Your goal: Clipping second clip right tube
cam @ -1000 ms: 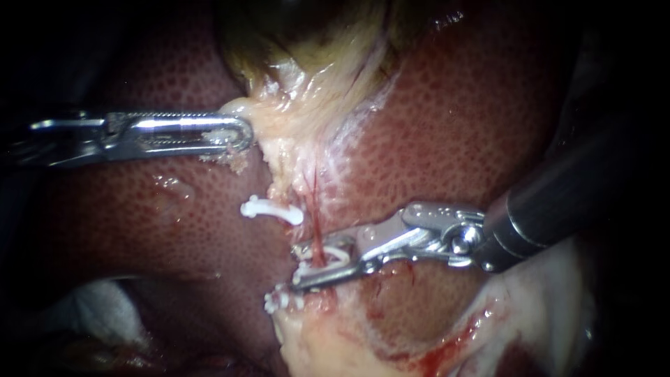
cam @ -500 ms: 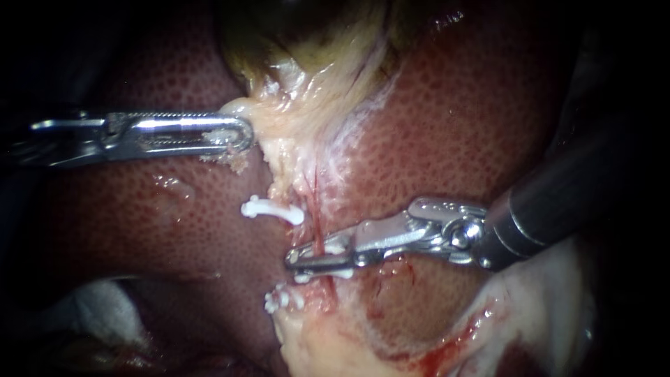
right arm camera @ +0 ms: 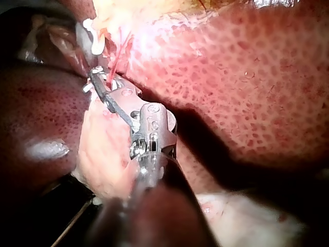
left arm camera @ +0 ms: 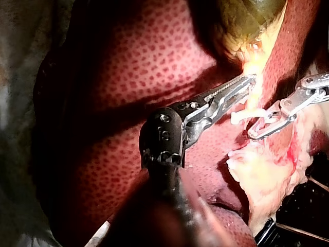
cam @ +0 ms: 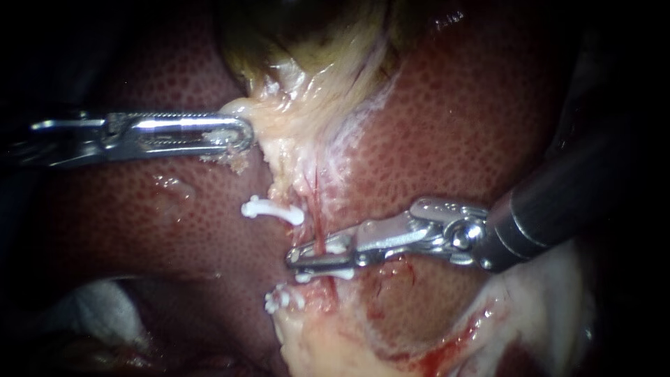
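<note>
Now, over the liver (cam: 453,139), the left instrument (cam: 243,134) keeps its jaws clamped on the gallbladder's (cam: 300,49) pale edge. The right instrument's (cam: 296,260) jaws, apart a second ago, are squeezed together on the clip (cam: 340,274) around the right tube (cam: 316,209), so the clip is probably seated.

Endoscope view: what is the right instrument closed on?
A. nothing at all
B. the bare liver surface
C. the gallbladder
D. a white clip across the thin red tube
D: the right instrument is closed on a white clip that lies across the thin red tube; white parts of the clip show beside the metal.
</note>
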Controlling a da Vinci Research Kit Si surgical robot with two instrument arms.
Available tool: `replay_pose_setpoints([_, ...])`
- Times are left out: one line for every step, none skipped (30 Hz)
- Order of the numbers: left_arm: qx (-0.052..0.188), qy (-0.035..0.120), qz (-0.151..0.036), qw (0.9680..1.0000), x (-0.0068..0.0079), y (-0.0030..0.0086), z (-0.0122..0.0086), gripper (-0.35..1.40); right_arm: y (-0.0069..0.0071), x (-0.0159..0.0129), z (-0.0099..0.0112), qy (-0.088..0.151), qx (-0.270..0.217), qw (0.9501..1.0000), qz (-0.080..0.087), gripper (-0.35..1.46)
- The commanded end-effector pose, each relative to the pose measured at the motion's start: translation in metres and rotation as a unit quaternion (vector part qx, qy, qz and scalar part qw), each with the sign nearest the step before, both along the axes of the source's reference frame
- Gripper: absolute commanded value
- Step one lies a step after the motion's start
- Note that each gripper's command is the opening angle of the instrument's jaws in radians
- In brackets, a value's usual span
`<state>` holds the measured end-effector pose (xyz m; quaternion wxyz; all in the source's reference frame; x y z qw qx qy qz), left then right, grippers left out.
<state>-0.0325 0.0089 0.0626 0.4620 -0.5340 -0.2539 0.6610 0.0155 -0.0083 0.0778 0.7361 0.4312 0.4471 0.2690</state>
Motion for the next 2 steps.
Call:
replay_pose_setpoints([0.0, 0.0, 0.0, 1.0, 0.0, 0.0, 0.0, -0.35, -0.0001, 0.0, 0.0001, 0.0, 0.0, 1.0, 0.0, -0.35])
replay_pose_setpoints([0.0, 0.0, 0.0, 1.0, 0.0, 0.0, 0.0, -0.35, -0.0001, 0.0, 0.0001, 0.0, 0.0, 1.0, 0.0, -0.35])
